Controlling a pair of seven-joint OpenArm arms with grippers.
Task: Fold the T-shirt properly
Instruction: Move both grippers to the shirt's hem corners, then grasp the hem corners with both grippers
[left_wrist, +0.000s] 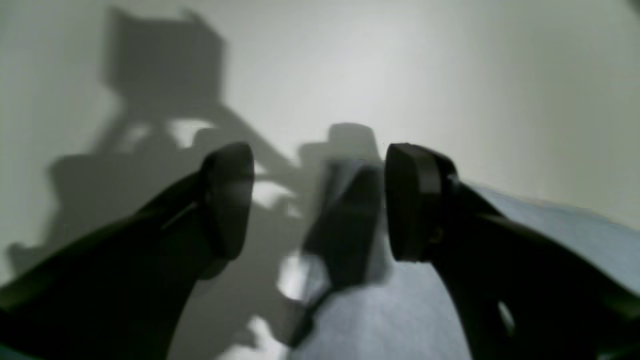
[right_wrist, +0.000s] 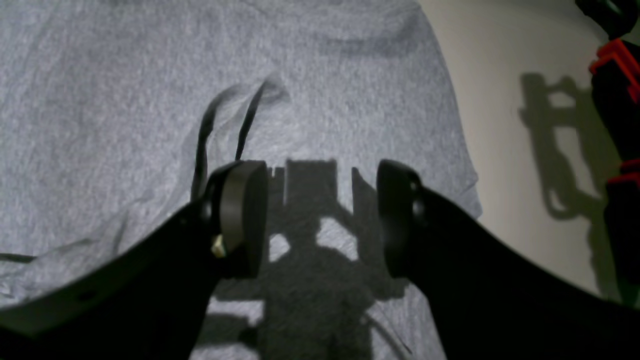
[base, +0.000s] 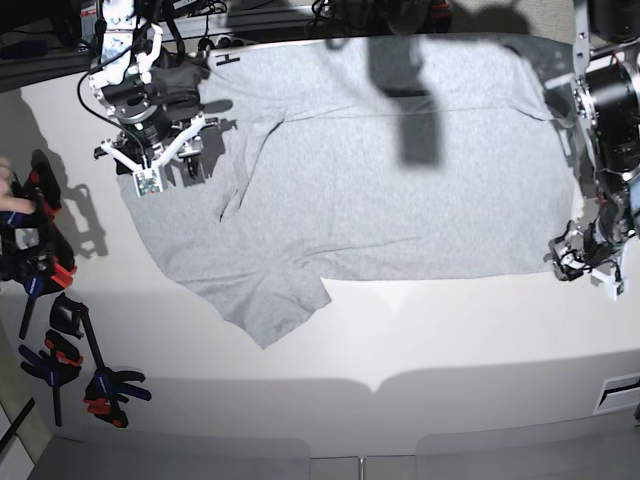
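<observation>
The light grey T-shirt (base: 380, 170) lies spread flat over the far half of the white table, with one sleeve (base: 262, 305) sticking out toward the front. My right gripper (base: 152, 150) hovers over the shirt's left end. In the right wrist view the right gripper (right_wrist: 320, 217) is open, with only creased grey T-shirt (right_wrist: 125, 100) below it. My left gripper (base: 585, 262) sits at the shirt's near right corner. Seen from its wrist, the left gripper (left_wrist: 320, 200) is open and empty over the T-shirt's corner (left_wrist: 560, 230), which reaches in between its fingers, with bare table beside it.
Several black and red spring clamps (base: 45, 260) lie on the table's left edge, and more (base: 95, 380) lie further front. Some clamps show right of the shirt in the right wrist view. The white table (base: 430, 340) is bare in front of the shirt.
</observation>
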